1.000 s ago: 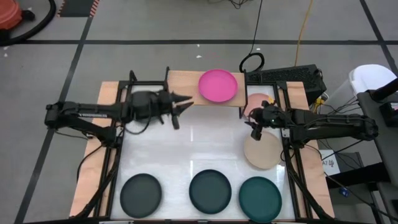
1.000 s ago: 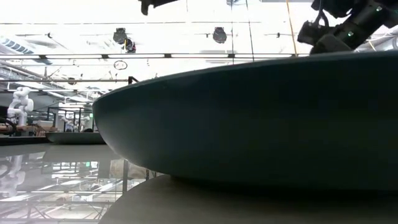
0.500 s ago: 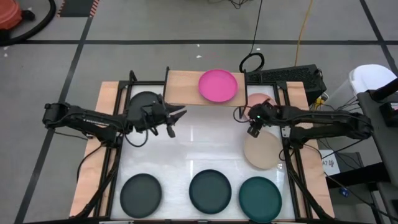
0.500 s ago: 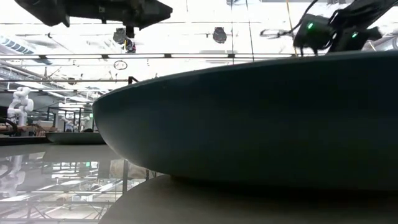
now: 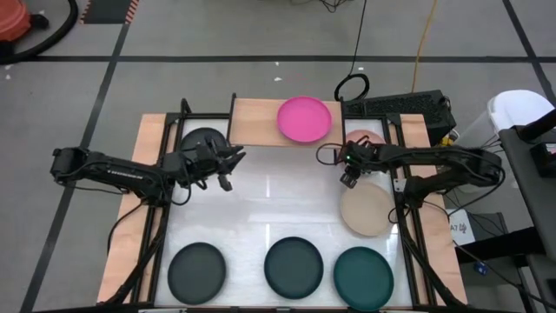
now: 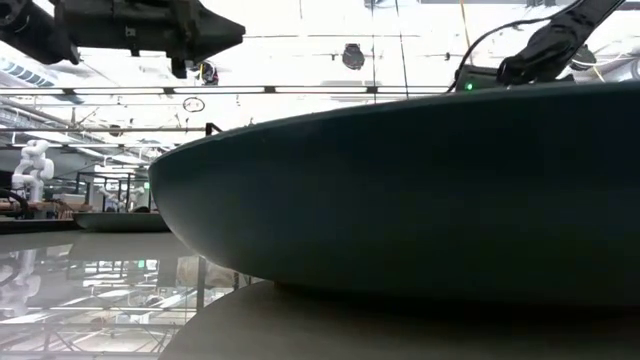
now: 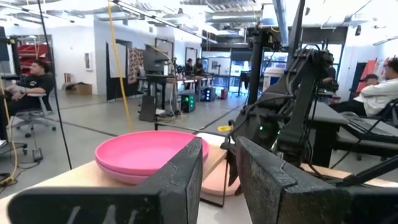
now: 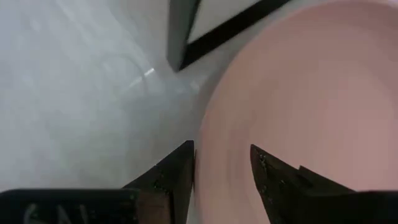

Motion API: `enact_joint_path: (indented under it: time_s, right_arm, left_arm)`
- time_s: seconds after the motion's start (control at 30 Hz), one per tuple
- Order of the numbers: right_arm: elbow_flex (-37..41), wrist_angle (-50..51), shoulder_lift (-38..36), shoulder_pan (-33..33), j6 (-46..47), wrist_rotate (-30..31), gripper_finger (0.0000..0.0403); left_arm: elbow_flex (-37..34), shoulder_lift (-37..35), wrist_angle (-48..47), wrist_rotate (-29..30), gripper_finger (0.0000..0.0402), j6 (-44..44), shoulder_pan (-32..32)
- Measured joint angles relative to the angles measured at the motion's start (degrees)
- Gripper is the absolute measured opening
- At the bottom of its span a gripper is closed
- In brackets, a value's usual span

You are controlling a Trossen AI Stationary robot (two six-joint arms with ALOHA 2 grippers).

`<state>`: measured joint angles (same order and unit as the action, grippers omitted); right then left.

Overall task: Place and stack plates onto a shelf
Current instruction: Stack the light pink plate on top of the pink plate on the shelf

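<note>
The light-wood shelf [image 5: 256, 122] stands at the table's far edge and carries a magenta plate [image 5: 304, 119], also seen in the left wrist view [image 7: 146, 152]. My left gripper [image 5: 234, 165] hovers open over the table near the shelf's left end, beside a dark plate [image 5: 200, 137]. My right gripper [image 5: 347, 176] is open and points down at the left rim of the pale pink plate [image 5: 365, 141], right of the shelf. In the right wrist view its fingers [image 8: 180, 168] stand on either side of that rim [image 8: 208, 143]; I cannot tell whether they touch it.
A beige plate [image 5: 367, 210] lies near the table's right edge, just nearer than the pale pink one. Three dark plates [image 5: 196, 271] [image 5: 294, 266] [image 5: 363, 278] sit in a row along the near edge. One of them [image 6: 400, 200] blocks most of the low view.
My left gripper has drawn back from the shelf's left end toward the table's left and a little nearer, uncovering the dark plate. My right gripper has shifted slightly left toward the pale pink plate's rim and come lower.
</note>
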<state>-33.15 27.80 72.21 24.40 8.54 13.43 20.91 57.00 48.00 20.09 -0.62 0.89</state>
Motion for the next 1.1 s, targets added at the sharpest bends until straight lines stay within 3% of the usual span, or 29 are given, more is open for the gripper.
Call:
enact_joint_path:
  time_s: [0.2, 0.3, 0.4, 0.53, 0.9, 1.1]
  right_arm:
    - [0.0, 0.1, 2.8, 0.3, 0.4, 0.0, 0.0121]
    - [0.0, 0.1, 3.0, 0.3, 2.3, -0.2, 0.0086]
    - [0.0, 0.3, 2.4, 0.2, 3.8, 0.7, 0.0026]
    - [0.0, 0.6, 0.1, 0.2, 5.8, 2.9, 0.0008]
    - [0.1, 0.7, -19.5, 0.3, 9.1, 19.0, 0.0001]
    - [-3.3, -6.9, -27.6, 0.3, 1.4, 23.8, 0.0001]
  left_arm:
    - [0.0, -0.1, -0.1, 0.0, 0.0101, -0.1, 0.0]
    - [0.0, -0.1, -0.1, 0.0, 0.0101, -0.1, 0.0]
    - [0.0, -0.1, -0.2, 0.0, 0.0101, -0.1, 0.0]
    - [0.0, -0.1, -0.2, 0.0, 0.0101, -0.2, 0.0]
    - [0.0, 0.0, -0.4, 0.0, 0.0101, -0.1, 0.0]
    - [0.0, 0.0, -0.4, 0.0, 0.0101, -0.1, 0.0]
